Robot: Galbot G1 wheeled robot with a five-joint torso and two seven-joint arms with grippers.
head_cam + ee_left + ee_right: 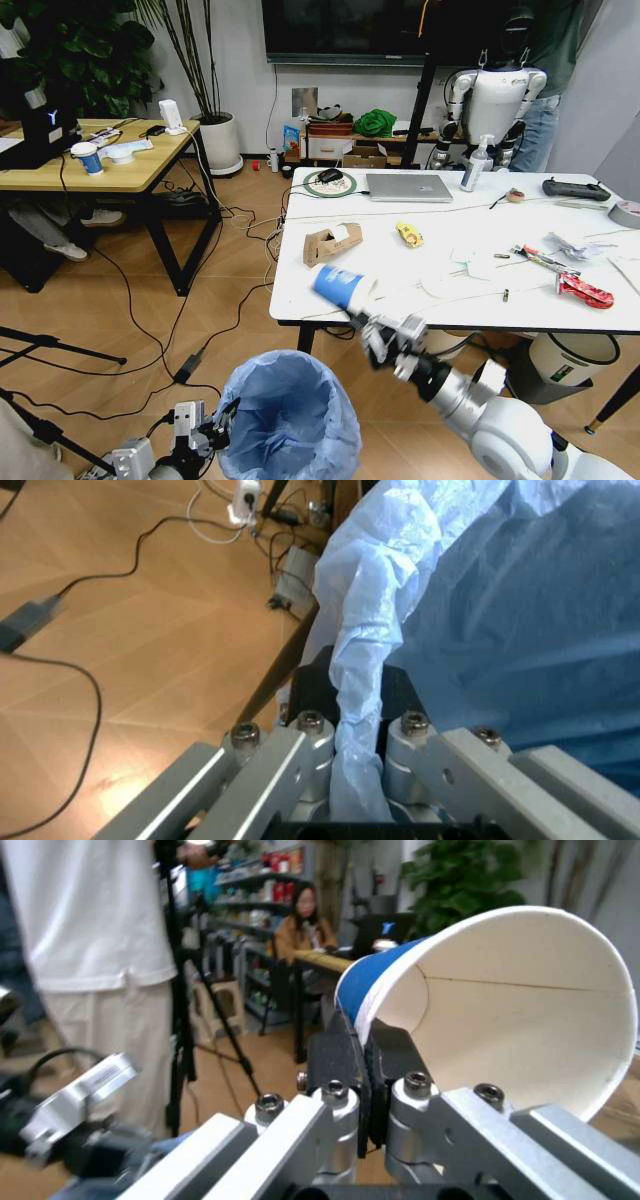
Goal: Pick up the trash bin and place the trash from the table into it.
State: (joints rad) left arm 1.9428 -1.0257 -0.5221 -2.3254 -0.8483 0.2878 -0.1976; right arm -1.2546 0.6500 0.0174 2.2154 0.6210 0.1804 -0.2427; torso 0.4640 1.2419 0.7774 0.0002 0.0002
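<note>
the right gripper (375,335) pinches the rim of the blue-and-white paper cup (340,287), holding it on its side at the near edge of the white table (470,300), above the trash bin (290,420); the left gripper (345,727) is clamped on the bin's light-blue bag rim, low at the robot's left

The right arm (500,425) is glossy white with a silver wrist; both grippers have silver bars, hex bolts, black fingers (340,1065).
</note>
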